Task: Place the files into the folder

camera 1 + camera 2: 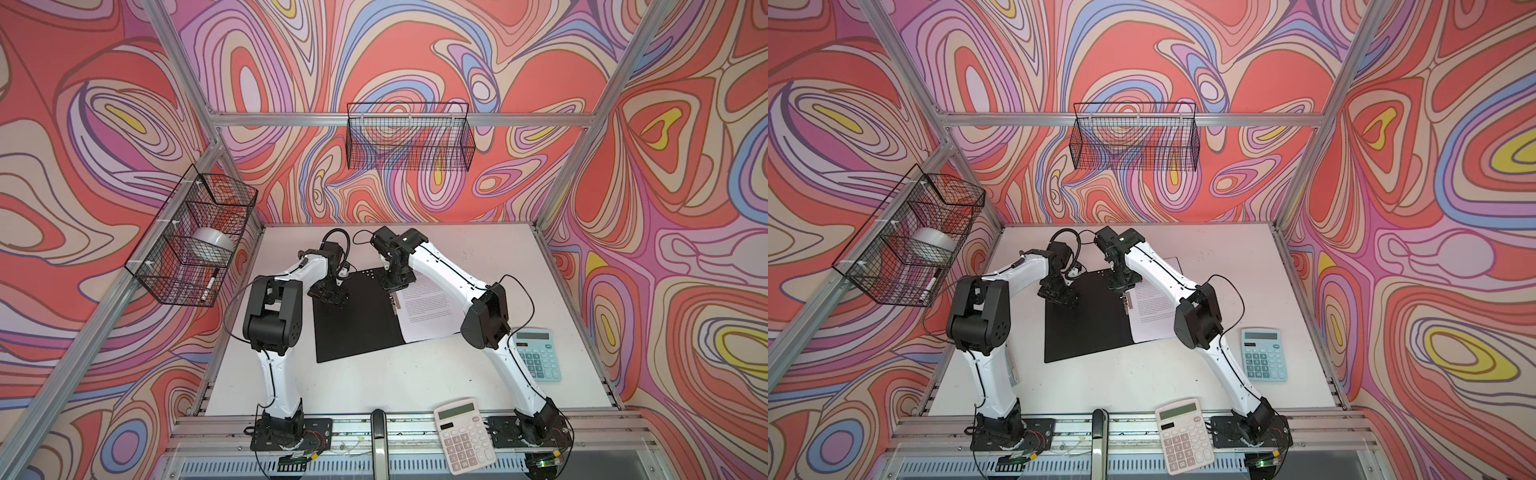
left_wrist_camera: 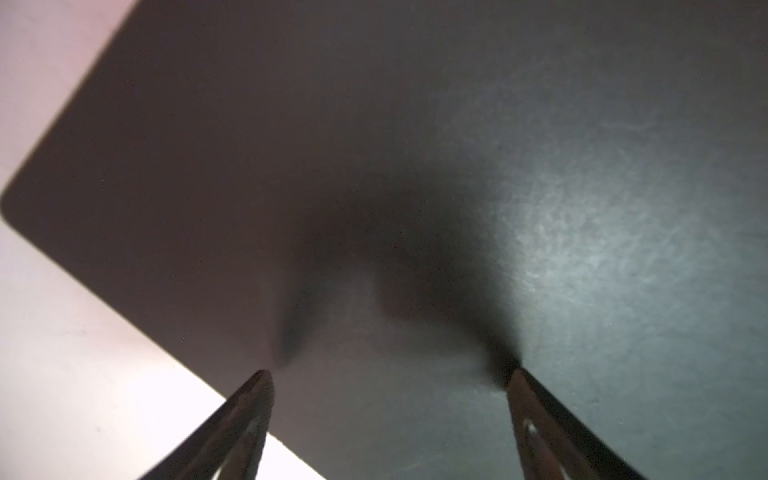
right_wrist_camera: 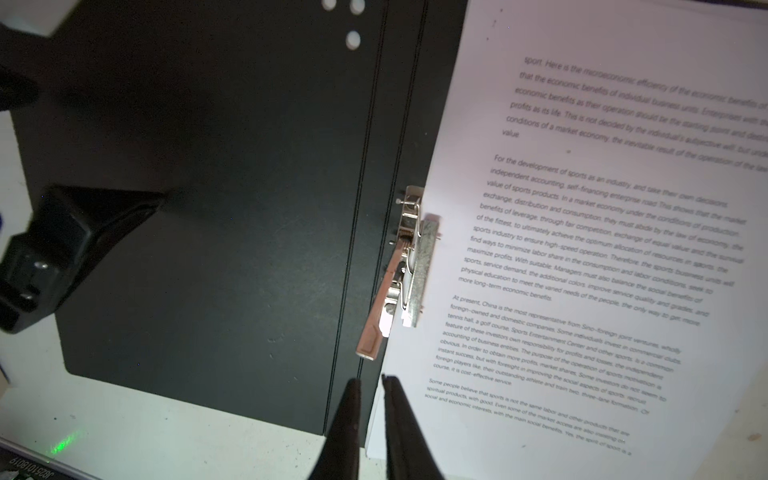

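Where one black-lined folder lies open mid-worktop, one printed white files sheet covers its 3 o'clock half. At 10 o'clock the left claw gapes wide; at 12, right claw nearly closed, empty.

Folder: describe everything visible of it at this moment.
The folder lies open and flat on the white table, matte black inside up, corners rounded, crease lines along the spine, a few white dots near the far end. A metal clip with a coppery lever sits at the spine, its plate over the edge of the files covering the right half. The open left hand has its fingertips at the bare left half; the nearly shut right hand is by the spine near the lever.
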Controlling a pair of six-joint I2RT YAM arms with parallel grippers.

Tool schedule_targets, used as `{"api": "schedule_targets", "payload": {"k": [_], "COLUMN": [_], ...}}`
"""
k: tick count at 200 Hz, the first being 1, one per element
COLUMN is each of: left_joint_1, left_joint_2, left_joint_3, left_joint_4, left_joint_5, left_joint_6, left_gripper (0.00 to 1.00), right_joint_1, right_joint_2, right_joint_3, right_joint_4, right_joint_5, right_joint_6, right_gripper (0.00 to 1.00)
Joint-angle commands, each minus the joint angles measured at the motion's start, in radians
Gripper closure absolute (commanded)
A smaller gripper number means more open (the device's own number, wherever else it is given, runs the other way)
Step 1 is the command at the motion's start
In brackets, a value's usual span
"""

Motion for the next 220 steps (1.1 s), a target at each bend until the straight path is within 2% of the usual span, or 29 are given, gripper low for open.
{"api": "schedule_targets", "payload": {"k": [1,220], "left_joint_1": [-0.002,-0.003], "left_joint_2": [0.02,0.052], "left_joint_3": [0.003,0.015], "left_joint_4": [0.016,0.013], "left_joint_5": [-0.015,0.017], "left_joint_6": [0.034,0.046], "left_gripper": [0.12,0.12], "right_joint_1": [0.002,0.002], "right_joint_2": [0.038,0.114], "right_joint_3": [0.023,0.046], "right_joint_4": [-0.007,-0.018], "right_joint_5": [0.024,-0.046], "right_joint_6": [-0.019,-0.058], "right_gripper": [0.87,0.88]}}
